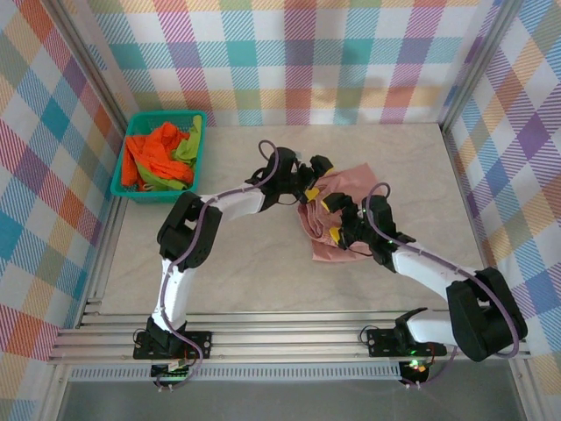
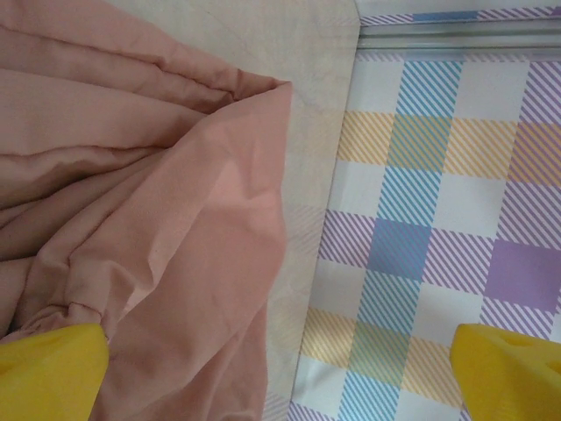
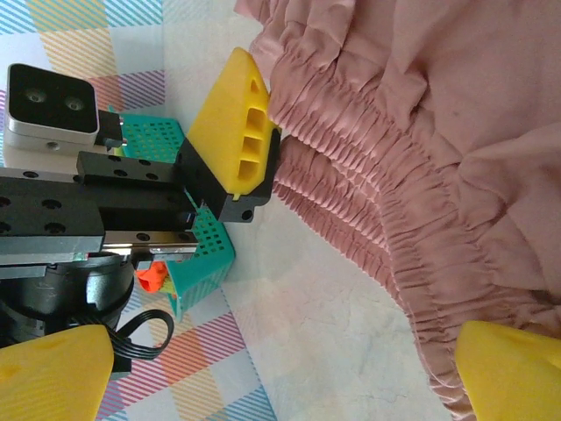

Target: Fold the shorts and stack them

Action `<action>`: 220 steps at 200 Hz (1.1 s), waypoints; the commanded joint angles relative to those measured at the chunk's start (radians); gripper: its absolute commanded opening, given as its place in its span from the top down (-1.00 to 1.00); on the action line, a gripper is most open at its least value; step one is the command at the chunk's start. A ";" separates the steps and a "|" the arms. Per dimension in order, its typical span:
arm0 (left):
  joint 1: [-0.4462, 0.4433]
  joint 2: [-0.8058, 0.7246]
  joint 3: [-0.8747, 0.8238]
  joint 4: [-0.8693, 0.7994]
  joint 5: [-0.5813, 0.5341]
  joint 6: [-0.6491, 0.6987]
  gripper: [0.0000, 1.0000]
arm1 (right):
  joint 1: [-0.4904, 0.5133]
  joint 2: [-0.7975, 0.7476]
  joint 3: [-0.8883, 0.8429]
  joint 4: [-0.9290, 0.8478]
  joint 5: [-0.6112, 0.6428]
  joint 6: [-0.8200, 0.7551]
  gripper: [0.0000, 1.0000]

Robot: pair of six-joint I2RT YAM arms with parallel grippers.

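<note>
Dusty pink shorts (image 1: 351,182) lie crumpled mid-table, with both grippers over them. My left gripper (image 1: 316,182) is open at their left edge; in the left wrist view (image 2: 280,377) its left pad is over the pink fabric (image 2: 158,219) and the fabric shows in the left part of the gap between the pads. My right gripper (image 1: 335,219) is open too; in the right wrist view (image 3: 280,377) bare table lies between its pads, and the gathered waistband (image 3: 421,132) runs under the right pad. The left gripper's yellow finger (image 3: 232,123) hovers at the waistband. Orange shorts (image 1: 153,153) and lime green shorts (image 1: 186,147) sit bunched in the basket.
The teal mesh basket (image 1: 166,115) stands at the back left corner, and its wall shows behind the left gripper (image 3: 206,250). Plaid walls with aluminium rails close in the table on three sides; the right wall (image 2: 438,219) is near the pink shorts.
</note>
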 commanded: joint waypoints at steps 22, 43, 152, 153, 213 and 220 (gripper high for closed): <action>0.009 0.030 -0.035 0.022 -0.013 0.023 -1.00 | 0.044 0.080 -0.053 0.100 0.006 0.075 -0.99; 0.018 0.028 -0.083 0.022 -0.027 0.047 -1.00 | 0.063 0.105 -0.087 0.124 0.009 0.103 -0.99; 0.057 -0.033 -0.108 -0.037 -0.060 0.212 -1.00 | 0.077 0.070 -0.053 -0.010 -0.098 -0.100 -0.99; 0.058 -0.038 -0.106 -0.039 -0.061 0.214 -1.00 | 0.076 0.064 -0.045 -0.026 -0.099 -0.114 -0.99; 0.184 -0.439 -0.159 -0.326 -0.179 0.418 -1.00 | 0.054 0.040 0.514 -0.903 0.099 -0.861 -0.99; 0.208 -0.488 -0.179 -0.368 -0.186 0.436 -1.00 | 0.060 0.092 0.583 -0.974 0.128 -0.896 -1.00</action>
